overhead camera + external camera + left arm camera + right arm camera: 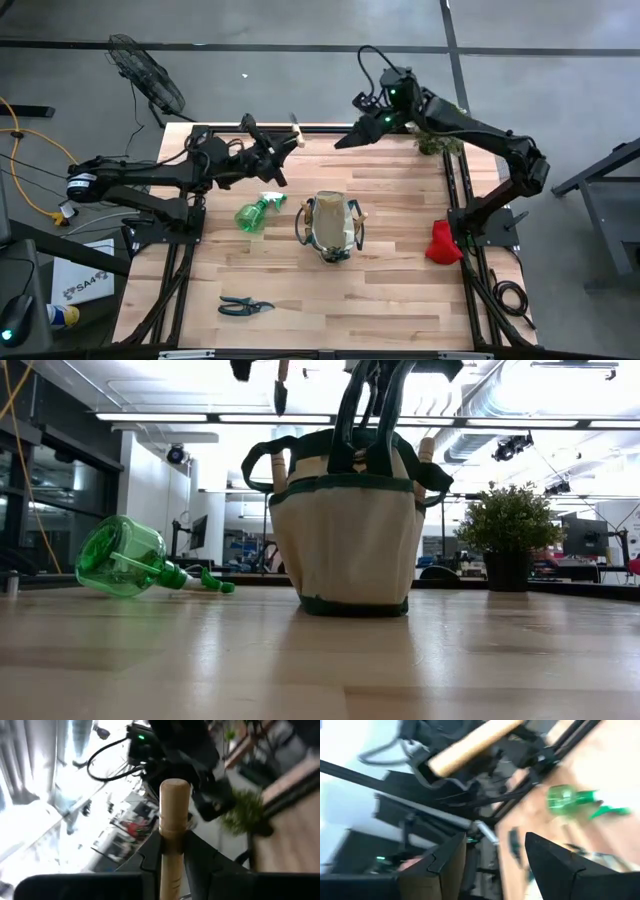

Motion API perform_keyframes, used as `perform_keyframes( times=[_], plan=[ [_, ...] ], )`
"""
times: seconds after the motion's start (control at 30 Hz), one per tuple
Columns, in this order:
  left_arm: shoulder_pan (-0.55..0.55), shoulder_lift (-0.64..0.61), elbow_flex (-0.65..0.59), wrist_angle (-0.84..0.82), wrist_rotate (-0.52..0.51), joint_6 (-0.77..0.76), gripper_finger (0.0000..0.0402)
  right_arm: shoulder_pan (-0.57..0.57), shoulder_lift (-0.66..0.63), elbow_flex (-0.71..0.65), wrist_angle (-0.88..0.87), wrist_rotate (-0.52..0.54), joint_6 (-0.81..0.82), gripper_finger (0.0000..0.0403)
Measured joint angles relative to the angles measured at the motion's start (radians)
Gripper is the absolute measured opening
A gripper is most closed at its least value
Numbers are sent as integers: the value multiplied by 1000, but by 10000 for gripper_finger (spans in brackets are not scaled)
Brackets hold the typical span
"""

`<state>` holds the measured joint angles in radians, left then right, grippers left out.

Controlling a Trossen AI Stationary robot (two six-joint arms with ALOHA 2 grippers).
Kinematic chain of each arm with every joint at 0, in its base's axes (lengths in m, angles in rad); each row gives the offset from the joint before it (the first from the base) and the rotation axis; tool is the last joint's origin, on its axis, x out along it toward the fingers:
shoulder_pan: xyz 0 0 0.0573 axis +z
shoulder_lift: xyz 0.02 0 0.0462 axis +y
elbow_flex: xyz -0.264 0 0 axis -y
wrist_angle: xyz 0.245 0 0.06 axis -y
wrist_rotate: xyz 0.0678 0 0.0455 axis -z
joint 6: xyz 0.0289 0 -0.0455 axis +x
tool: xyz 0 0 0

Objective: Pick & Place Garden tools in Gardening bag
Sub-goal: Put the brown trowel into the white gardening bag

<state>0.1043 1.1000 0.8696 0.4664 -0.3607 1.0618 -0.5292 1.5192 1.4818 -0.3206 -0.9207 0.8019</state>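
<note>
Overhead, I saw the black pruners [245,306] lying flat near the front left of the wooden table [400,300], well apart from everything else. Farther back the green spray bottle [254,212] lay on its side, translucent, its nozzle toward the bag; from table height it [130,560] showed tipped over with the trigger end resting on the boards. Above it my left gripper [283,150] hung in the air over the back of the table, its fingers [202,855] pinched on a wooden-handled tool [172,830], the pale round handle standing up between them in the left wrist view; I could not make out what kind of head it carried. The gardening bag [331,226] stood upright near the middle, beige with dark green trim, loop handles raised, and wooden handles already poking from it [345,525]. The right gripper [345,140] hovered at the back edge, just beside the held tool's handle end, its fingers [555,857] spread and holding nothing. The potted plant [510,530] sat at the back right, and the red glove [443,243] lay crumpled at the right edge.
</note>
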Motion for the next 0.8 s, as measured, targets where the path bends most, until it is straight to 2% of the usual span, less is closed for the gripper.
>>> perform_keyframes(
  times=[0.27, 0.47, 0.6, 0.8],
  plan=[
    [0, -73, 0, -51, 96, -436, 48, -51, -73, 0, -220, 127, -277, 197],
    [-1, -130, 1, -121, 205, -739, 48, -56, -113, 0, -330, 192, -383, 197],
    [-40, -167, 1, -189, 247, -835, 48, -56, -132, 0, -383, 198, -426, 197],
    [-170, -209, 1, -265, 196, -884, 48, -55, -167, -1, -424, 224, -463, 197]
  ],
)
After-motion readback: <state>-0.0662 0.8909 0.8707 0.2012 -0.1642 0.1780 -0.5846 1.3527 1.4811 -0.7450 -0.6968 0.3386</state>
